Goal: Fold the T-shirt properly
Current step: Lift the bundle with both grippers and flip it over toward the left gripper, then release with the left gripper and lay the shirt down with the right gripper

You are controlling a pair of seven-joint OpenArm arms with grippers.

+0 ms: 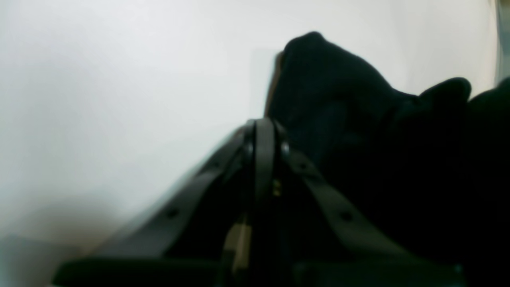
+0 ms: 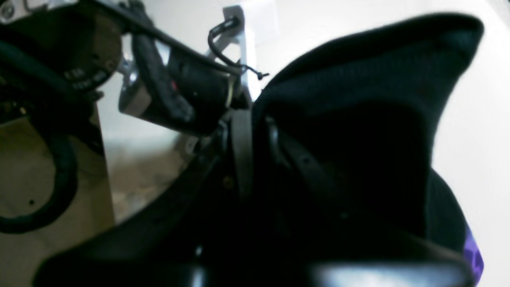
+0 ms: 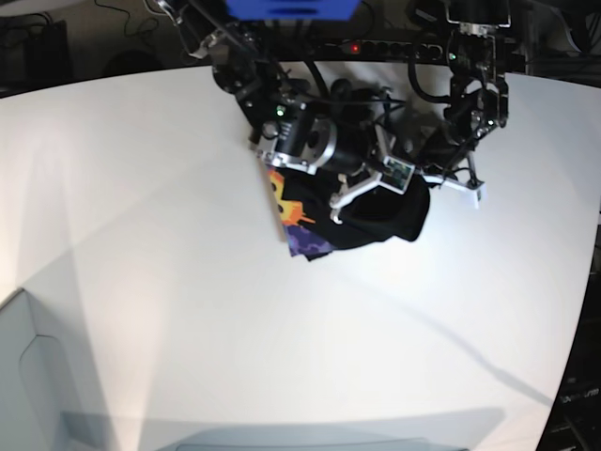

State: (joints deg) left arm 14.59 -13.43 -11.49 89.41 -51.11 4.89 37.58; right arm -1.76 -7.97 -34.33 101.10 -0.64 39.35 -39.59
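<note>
The black T-shirt (image 3: 376, 221) hangs bunched between my two grippers above the white table (image 3: 169, 282), its orange-and-purple print (image 3: 289, 218) facing left. My right gripper (image 3: 344, 201) has its jaws together with black cloth (image 2: 358, 119) draped from the tips; a purple bit of print (image 2: 472, 251) shows at the lower right. My left gripper (image 3: 428, 180) is close beside it. In the left wrist view its jaws (image 1: 263, 131) are together, with a fold of black cloth (image 1: 330, 95) rising just past the tips. The white tag is hidden.
The left arm's motor and a white bracket (image 2: 247, 44) sit just beyond my right gripper. Dark cables and equipment (image 3: 376, 42) line the table's far edge. A grey bin corner (image 3: 19, 376) is at the lower left.
</note>
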